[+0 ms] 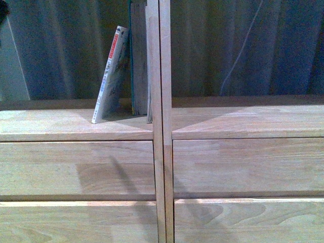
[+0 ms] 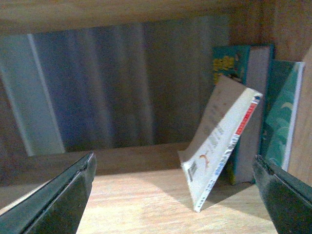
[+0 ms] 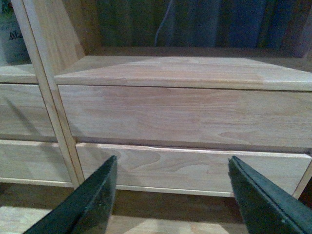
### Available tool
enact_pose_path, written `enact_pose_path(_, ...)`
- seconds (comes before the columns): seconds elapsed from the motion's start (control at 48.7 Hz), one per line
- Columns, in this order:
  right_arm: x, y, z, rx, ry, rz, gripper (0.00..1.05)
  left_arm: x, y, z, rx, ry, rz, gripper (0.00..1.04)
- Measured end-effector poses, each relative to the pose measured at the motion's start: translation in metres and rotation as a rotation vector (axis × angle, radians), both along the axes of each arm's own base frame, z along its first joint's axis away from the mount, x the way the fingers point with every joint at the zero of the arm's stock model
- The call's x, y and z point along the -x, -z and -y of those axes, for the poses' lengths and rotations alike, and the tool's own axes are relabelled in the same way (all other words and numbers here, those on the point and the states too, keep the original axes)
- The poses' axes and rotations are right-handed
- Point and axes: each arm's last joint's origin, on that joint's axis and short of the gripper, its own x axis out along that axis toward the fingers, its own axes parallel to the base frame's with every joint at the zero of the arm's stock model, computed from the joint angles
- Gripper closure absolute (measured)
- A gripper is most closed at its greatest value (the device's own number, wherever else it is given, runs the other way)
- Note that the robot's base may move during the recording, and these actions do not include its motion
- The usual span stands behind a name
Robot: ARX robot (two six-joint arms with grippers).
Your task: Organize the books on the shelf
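Note:
The light-wood shelf [image 1: 76, 124] fills the front view, with a central divider [image 1: 163, 121] and drawer fronts below. In its left column a pale book with a red-banded white spine [image 1: 110, 76] leans right against upright teal-edged books [image 1: 137, 61] beside the divider. Only a bit of my left gripper shows in the front view, at the upper left edge. In the left wrist view my left gripper [image 2: 175, 195] is open and empty inside the left compartment; the leaning book [image 2: 219, 141] stands just beyond, between its fingers, against the teal books [image 2: 253, 97]. My right gripper [image 3: 170, 195] is open and empty, facing the right column's drawer fronts [image 3: 185, 114].
A grey-blue curtain [image 1: 243, 45] hangs behind the open shelf, with a thin white cord [image 1: 238, 55] in front of it. The right column's upper board [image 1: 248, 121] holds nothing. In the right wrist view the floor [image 3: 161, 204] shows under the shelf.

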Motion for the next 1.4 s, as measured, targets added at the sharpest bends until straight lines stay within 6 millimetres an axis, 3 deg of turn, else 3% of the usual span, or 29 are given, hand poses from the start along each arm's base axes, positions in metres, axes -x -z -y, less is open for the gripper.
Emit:
enact_pose_path(0.062, 0.0, 0.0, 0.0, 0.0, 0.0, 0.0, 0.21, 0.03, -0.002, -0.006, 0.024, -0.049, -0.011, 0.07)
enact_pose_path(0.164, 0.0, 0.0, 0.0, 0.0, 0.0, 0.0, 0.07, 0.061, -0.002, -0.01, 0.038, -0.085, -0.019, 0.07)
enact_pose_path(0.37, 0.0, 0.0, 0.0, 0.0, 0.0, 0.0, 0.07, 0.13, 0.007, -0.007, 0.07, -0.127, -0.032, 0.07)
enact_pose_path(0.493, 0.0, 0.0, 0.0, 0.0, 0.0, 0.0, 0.07, 0.17, 0.022, -0.006, 0.128, -0.179, -0.008, 0.07)
enact_pose_path(0.883, 0.0, 0.0, 0.0, 0.0, 0.0, 0.0, 0.07, 0.172, 0.092, 0.0, 0.161, -0.298, -0.106, 0.08)
enact_pose_path(1.068, 0.0, 0.0, 0.0, 0.0, 0.0, 0.0, 0.07, 0.172, 0.12, -0.005, 0.08, -0.091, -0.256, 0.37)
enact_pose_path(1.253, 0.0, 0.0, 0.0, 0.0, 0.0, 0.0, 0.07, 0.173, 0.122, -0.012, 0.091, -0.083, -0.245, 0.64)
enact_pose_path(1.396, 0.0, 0.0, 0.0, 0.0, 0.0, 0.0, 0.07, 0.173, 0.126, -0.019, 0.09, -0.054, -0.241, 0.93)
